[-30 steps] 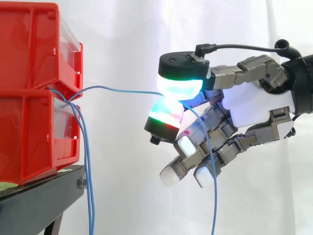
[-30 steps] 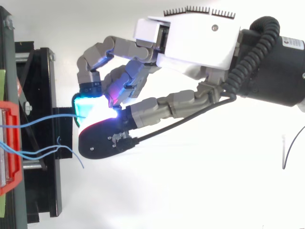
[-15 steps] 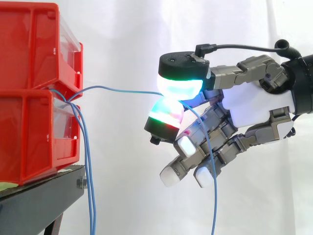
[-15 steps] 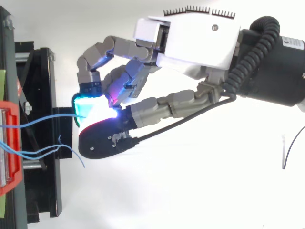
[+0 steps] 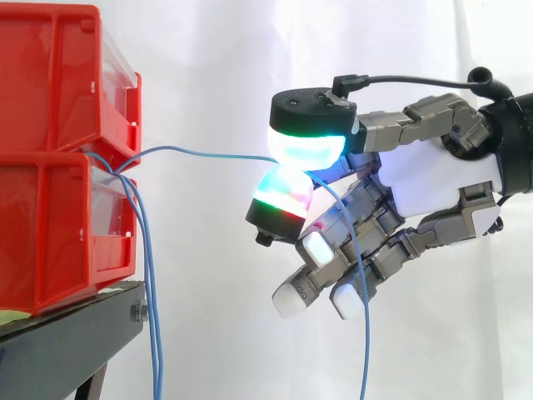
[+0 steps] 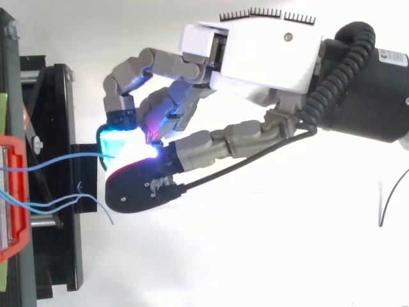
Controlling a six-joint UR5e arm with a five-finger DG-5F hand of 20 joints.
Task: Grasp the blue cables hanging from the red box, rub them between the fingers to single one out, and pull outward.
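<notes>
Two red bins [image 5: 62, 158] are stacked on a black stand at the left. Thin blue cables come out between them. One blue cable [image 5: 208, 154] runs level to the right and is pinched between the hand's thumb pad and a fingertip pad, both glowing cyan, green and red; past the pinch it drops down in front of the palm. The other blue cables [image 5: 150, 283] hang straight down beside the bins. My hand [image 5: 433, 179] is to the right of the bins, its other fingers half curled below with white pads. From above, the hand [image 6: 255, 54] holds the cable [image 6: 57, 162] near the stand.
The black stand [image 5: 75, 342] carries the bins at the lower left, with its frame [image 6: 54, 173] along the left edge from above. A white curtain is behind everything. A thin dark cable [image 6: 382, 201] hangs at the far right in the top view.
</notes>
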